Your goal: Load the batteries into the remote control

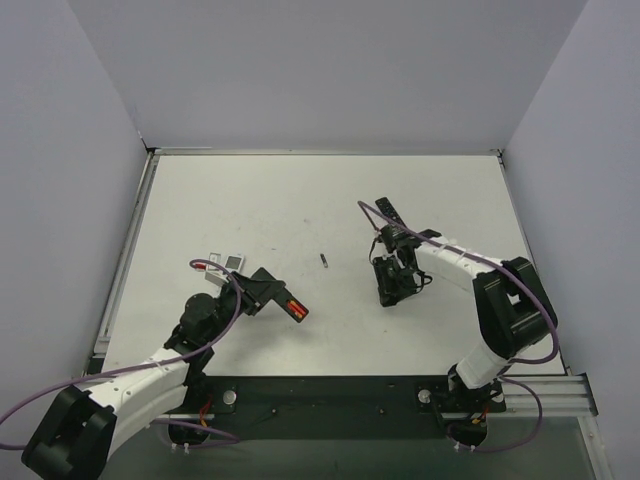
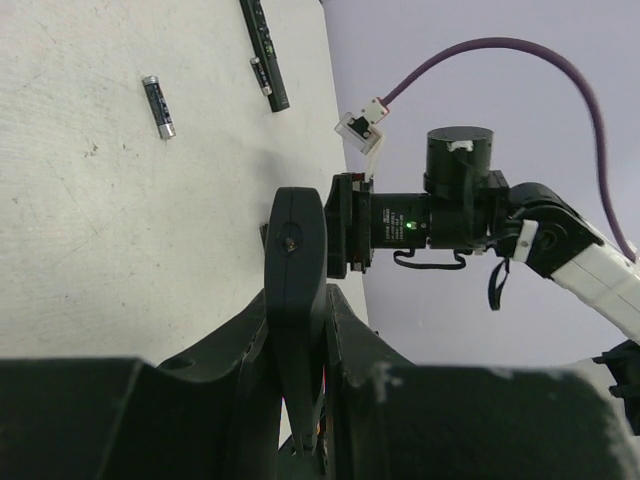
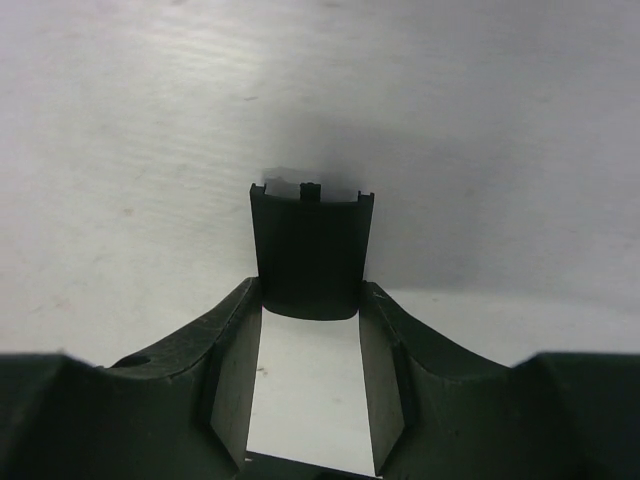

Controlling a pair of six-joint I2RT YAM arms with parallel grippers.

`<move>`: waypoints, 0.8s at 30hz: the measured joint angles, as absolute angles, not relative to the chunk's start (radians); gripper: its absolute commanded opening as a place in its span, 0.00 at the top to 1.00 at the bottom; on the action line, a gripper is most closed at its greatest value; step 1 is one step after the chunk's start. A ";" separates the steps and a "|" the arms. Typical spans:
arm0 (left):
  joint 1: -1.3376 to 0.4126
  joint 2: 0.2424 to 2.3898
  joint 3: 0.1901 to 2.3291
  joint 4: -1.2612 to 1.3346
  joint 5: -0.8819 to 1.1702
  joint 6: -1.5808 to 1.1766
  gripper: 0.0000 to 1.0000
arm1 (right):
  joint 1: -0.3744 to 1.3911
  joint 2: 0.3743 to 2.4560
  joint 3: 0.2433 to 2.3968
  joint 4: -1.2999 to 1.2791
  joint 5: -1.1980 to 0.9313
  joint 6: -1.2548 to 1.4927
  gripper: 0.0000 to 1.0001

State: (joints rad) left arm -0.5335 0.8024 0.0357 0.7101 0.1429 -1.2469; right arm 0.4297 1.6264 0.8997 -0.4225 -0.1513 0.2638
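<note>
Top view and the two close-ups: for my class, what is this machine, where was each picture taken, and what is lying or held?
Two robot arms stand at the near edge of a white table. The top picture looks down from above and behind them; the others come from a camera on each wrist. The left gripper is shut on a black remote, seen end-on. The right gripper has a black cover between its fingers; whether they grip it is unclear. One dark grey battery lies loose on the table between the arms.
</note>
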 measured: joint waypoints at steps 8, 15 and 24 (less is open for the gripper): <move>-0.533 0.891 0.036 0.730 0.162 -1.248 1.00 | 0.667 1.507 1.024 -0.441 -0.205 0.201 0.86; -0.534 0.955 0.036 0.775 0.180 -1.248 1.00 | 0.875 1.463 1.217 -0.453 -0.225 0.163 0.86; -0.535 0.949 0.036 0.784 0.179 -1.241 1.00 | 0.955 1.551 1.294 -0.493 -0.194 0.159 0.84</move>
State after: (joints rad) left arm -0.5346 0.9485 0.0360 0.7837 0.1787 -1.2411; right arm 0.9550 1.5513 1.2942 -0.4934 -0.1944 0.1593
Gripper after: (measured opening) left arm 0.259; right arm 0.143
